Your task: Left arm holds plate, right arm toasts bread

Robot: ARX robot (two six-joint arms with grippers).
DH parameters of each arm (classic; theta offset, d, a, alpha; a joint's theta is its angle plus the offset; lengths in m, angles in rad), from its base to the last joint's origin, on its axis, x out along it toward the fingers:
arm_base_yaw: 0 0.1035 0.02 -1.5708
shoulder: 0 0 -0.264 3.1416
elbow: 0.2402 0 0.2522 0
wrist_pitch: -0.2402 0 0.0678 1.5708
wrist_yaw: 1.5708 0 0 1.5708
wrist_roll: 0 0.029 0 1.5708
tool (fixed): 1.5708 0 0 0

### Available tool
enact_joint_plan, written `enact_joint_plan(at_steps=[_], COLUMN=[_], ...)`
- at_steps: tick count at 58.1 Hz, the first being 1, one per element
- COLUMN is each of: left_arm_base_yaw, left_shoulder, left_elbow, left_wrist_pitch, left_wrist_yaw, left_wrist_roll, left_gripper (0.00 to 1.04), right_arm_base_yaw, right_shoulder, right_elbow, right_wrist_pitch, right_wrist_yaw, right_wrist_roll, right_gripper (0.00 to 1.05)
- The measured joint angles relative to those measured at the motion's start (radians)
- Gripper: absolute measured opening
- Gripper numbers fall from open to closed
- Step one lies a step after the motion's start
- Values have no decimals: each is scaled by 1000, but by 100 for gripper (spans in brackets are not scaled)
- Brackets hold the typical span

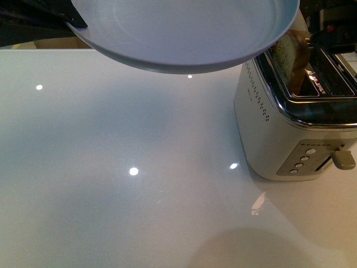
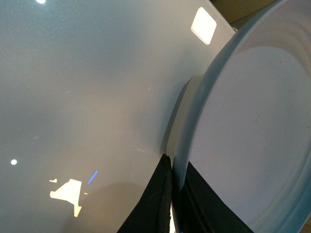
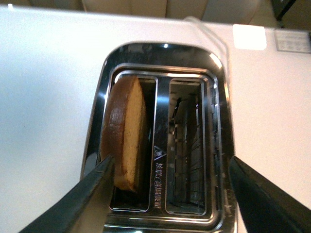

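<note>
The pale grey-blue plate (image 1: 184, 30) hangs tilted above the white table, top centre of the front view. My left gripper (image 2: 174, 194) is shut on its rim (image 2: 182, 160), one dark finger (image 2: 150, 204) under it and one inside. Only a dark part of that gripper (image 1: 70, 19) shows in the front view. The bread (image 3: 125, 133) stands upright in one slot of the toaster (image 1: 290, 128), its top sticking out (image 1: 293, 56). My right gripper (image 3: 167, 191) hovers open over the toaster's slots, its fingers (image 3: 85, 199) wide apart and touching nothing.
The toaster's second slot (image 3: 187, 145) holds nothing. Its lever (image 1: 343, 159) and round buttons (image 1: 304, 159) face the front. The glossy white table (image 1: 122, 167) stretches left of the toaster. A cable (image 3: 209, 31) runs behind the toaster.
</note>
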Motion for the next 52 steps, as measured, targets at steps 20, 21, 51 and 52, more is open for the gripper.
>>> enact_joint_plan(at_steps=[20, 21, 51, 52], left_arm_base_yaw=[-2, -2, -1, -1], left_shoulder=[-2, -2, -3, -3], left_elbow=[0, 0, 0, 0], left_wrist_pitch=[0, 0, 0, 0], left_wrist_yaw=[3, 2, 0, 0], left_wrist_roll=[0, 0, 0, 0], left_gripper=[3, 3, 3, 3], right_arm_base_yaw=[-36, -37, -134, -141], right_shoulder=[-240, -243, -513, -519], right_elbow=[-309, -325, -656, -660], right_wrist_pitch=[532, 559, 700, 698], right_wrist_yaw=[10, 7, -108, -117], right_wrist_roll=[15, 14, -7, -7], right_gripper=[76, 74, 2, 2])
